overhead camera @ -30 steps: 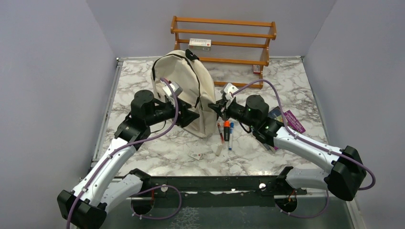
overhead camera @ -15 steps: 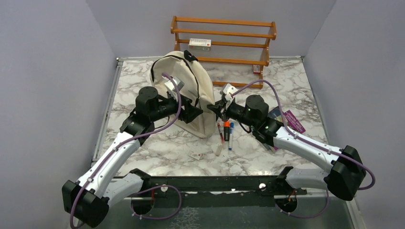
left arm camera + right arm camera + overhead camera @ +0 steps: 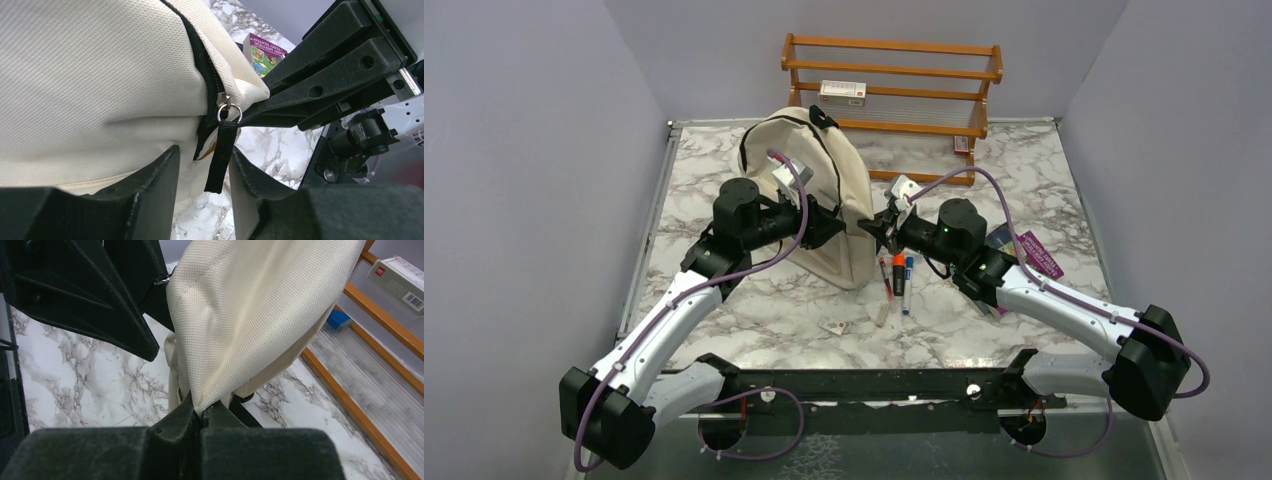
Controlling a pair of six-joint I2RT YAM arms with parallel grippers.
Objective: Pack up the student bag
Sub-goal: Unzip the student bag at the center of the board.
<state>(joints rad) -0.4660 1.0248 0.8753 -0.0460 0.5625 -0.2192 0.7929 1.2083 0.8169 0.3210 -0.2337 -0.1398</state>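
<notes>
With left gripper point(image 3: 202, 156) open astride the zip pull point(image 3: 219, 162) and right gripper point(image 3: 200, 412) clamped on the bag point(image 3: 856, 250), upright on the table point(image 3: 754, 310), close squarely on the pull, then draw along the zip.

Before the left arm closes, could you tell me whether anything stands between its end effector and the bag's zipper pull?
Nothing visible does: the zipper pull of the student bag hangs inside the open left end effector.

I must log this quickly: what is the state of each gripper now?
Left gripper: open, zipper pull hanging in the gap, not gripped.
Right gripper: closed on the student bag fabric.
</notes>
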